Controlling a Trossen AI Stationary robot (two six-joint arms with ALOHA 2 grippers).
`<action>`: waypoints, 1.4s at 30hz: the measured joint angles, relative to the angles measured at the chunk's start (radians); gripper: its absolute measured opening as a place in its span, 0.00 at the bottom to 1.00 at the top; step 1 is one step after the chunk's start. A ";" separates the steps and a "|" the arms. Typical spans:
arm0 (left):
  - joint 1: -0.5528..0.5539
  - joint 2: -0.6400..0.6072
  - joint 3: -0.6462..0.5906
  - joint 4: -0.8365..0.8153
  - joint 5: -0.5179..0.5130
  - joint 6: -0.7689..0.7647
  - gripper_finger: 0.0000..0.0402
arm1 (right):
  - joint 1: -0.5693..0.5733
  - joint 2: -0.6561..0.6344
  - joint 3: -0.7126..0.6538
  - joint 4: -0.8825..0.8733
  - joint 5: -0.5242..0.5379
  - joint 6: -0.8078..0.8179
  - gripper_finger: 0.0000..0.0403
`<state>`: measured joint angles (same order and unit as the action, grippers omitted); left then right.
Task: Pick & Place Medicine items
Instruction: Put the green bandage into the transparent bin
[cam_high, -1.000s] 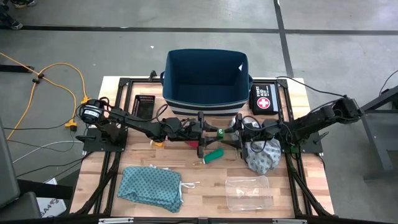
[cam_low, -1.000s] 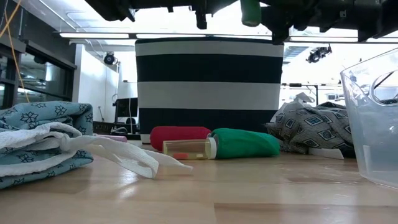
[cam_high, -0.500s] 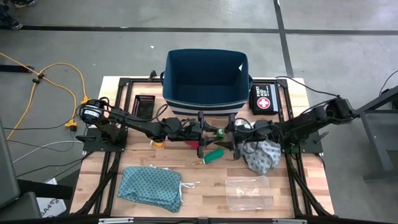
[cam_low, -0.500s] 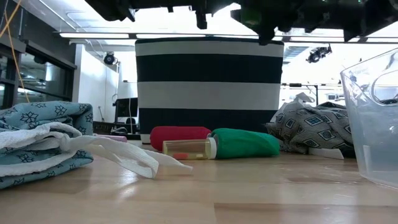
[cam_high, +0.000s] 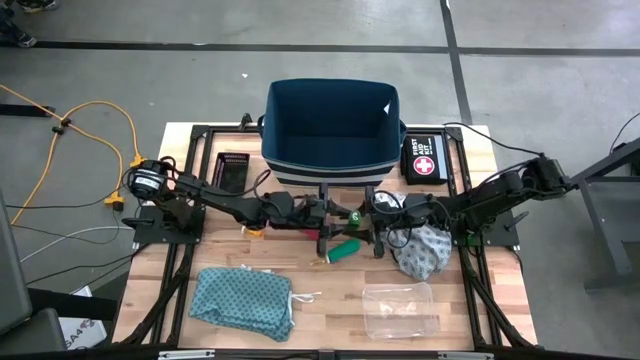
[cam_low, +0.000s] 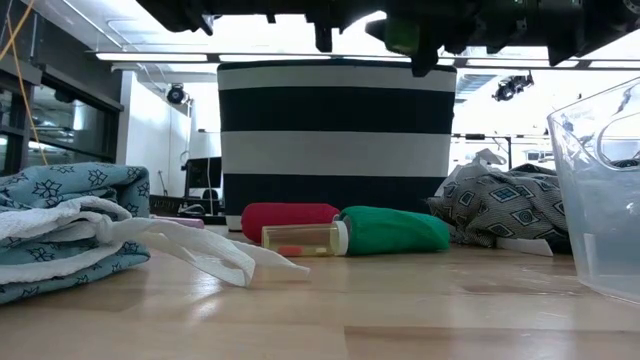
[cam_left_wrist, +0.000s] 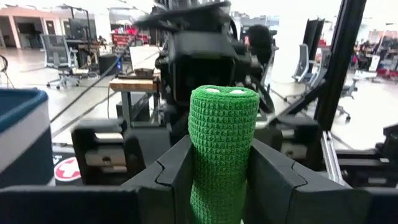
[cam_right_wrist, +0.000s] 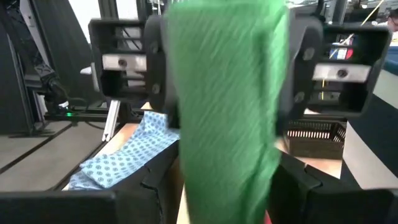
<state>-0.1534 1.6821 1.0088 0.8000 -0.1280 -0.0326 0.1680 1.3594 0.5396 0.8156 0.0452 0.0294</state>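
**Figure: 2 tools meeting on 1 green tube above the counter**

Mid-air, in front of the striped bin (cam_high: 332, 130), the left tool (cam_high: 340, 213) and the right tool (cam_high: 366, 213) face each other across a green tube (cam_left_wrist: 222, 149). Both wrist views show the tube standing between that arm's own fingers, but only the left tool is clamped on it and carries the load; the right one is still part open around it. The tube's surface is a woven, waffle-like wrap, probably light, slightly yielding and grippy rather than slick. A hold across its middle, flat pads on opposite sides, should suit it; hard squeezing would likely dent it.

On the counter (cam_low: 400, 310) below lie the other pieces: a second green tube (cam_low: 395, 231), a red-pink tube (cam_low: 290, 217) behind and to the left of it, and a small orange vial (cam_low: 305, 238) just in front of both. A teal cloth (cam_high: 243, 299), a grey cloth (cam_high: 424, 250), a clear container (cam_high: 398, 309) and a first aid pouch (cam_high: 425, 161) lie apart.
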 joint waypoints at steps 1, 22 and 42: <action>-0.003 0.000 0.000 -0.010 0.000 0.000 0.31 | 0.000 0.000 0.000 -0.001 0.000 0.003 0.43; -0.017 0.000 0.000 -0.112 0.000 -0.041 0.31 | 0.016 0.000 0.000 -0.145 -0.049 0.083 0.43; -0.021 0.000 0.000 -0.134 -0.004 -0.050 0.31 | 0.015 0.000 0.000 -0.177 -0.049 0.123 0.29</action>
<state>-0.1745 1.6821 1.0088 0.6659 -0.1319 -0.0830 0.1833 1.3598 0.5396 0.6388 -0.0040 0.1521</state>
